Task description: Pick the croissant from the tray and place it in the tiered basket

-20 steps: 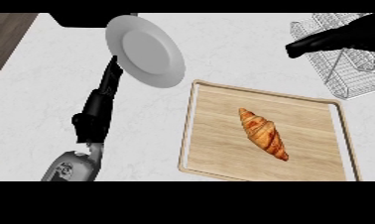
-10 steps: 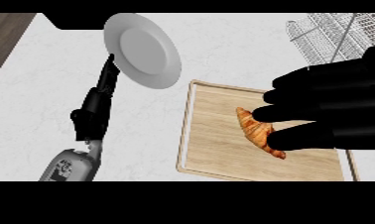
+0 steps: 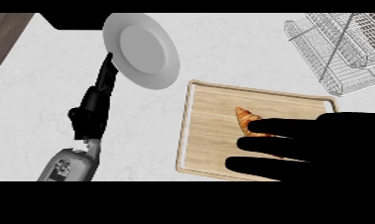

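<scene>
A golden-brown croissant (image 3: 246, 117) lies on the wooden tray (image 3: 212, 119); only its upper left end shows. My right hand (image 3: 322, 143) comes in from the lower right and lies over the rest of it, open, with straight fingers (image 3: 275, 127) pointing left. Whether they touch the croissant is hidden. The wire tiered basket (image 3: 338, 52) stands at the top right, apart from the hand. At the left, my left hand (image 3: 92, 111) rests open with fingers up, its tips by the plate's lower edge.
A round grey plate (image 3: 141, 49) sits at the upper left, close to the tray's top left corner. White counter (image 3: 234, 44) lies between the plate and the basket. A brown strip runs along the far left edge.
My right hand came from the basket area down over the tray, then dropped lower in view and now covers most of the croissant. The left arm has not moved.
</scene>
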Controlling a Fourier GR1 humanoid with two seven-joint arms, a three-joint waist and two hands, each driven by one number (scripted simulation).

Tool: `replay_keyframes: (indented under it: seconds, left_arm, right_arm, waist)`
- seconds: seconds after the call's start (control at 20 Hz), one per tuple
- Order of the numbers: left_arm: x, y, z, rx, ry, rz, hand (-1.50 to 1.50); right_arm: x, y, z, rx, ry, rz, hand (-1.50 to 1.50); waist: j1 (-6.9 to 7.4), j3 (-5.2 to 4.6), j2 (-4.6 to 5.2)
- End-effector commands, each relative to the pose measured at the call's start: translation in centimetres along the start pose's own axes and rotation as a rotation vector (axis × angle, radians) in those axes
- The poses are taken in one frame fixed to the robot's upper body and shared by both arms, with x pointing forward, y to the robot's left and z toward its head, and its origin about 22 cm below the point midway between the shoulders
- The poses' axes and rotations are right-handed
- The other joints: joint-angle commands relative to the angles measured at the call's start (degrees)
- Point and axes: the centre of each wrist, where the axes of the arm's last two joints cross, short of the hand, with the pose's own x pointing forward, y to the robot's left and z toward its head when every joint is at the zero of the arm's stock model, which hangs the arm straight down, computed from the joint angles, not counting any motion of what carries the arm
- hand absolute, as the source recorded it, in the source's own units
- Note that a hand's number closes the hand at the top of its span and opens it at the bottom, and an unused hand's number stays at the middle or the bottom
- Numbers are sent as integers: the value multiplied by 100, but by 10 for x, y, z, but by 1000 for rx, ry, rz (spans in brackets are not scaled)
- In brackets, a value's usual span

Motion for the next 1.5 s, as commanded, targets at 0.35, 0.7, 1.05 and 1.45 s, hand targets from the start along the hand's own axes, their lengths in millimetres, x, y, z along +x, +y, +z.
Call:
replay_keyframes:
  seconds: [0.35, 0.7, 1.05, 1.45]
  left_arm:
    - [-2, -2, -15, -4, -6, 2, 0]
    - [-9, 5, -5, 4, -12, 4, 0]
    - [4, -3, 12, -14, -3, 7, 0]
    - [1, 3, 2, -19, 3, 0, 0]
  right_arm:
    - [8, 18, -17, 171, 116, 105, -150]
    - [16, 34, -29, 195, 201, 172, -150]
    - [11, 40, -29, 211, 234, 242, -150]
    - [3, 50, -36, 216, 155, 353, -150]
  waist:
    - [-9, -1, 20]
    - [29, -1, 26]
    - [75, 6, 26]
    - [85, 5, 28]
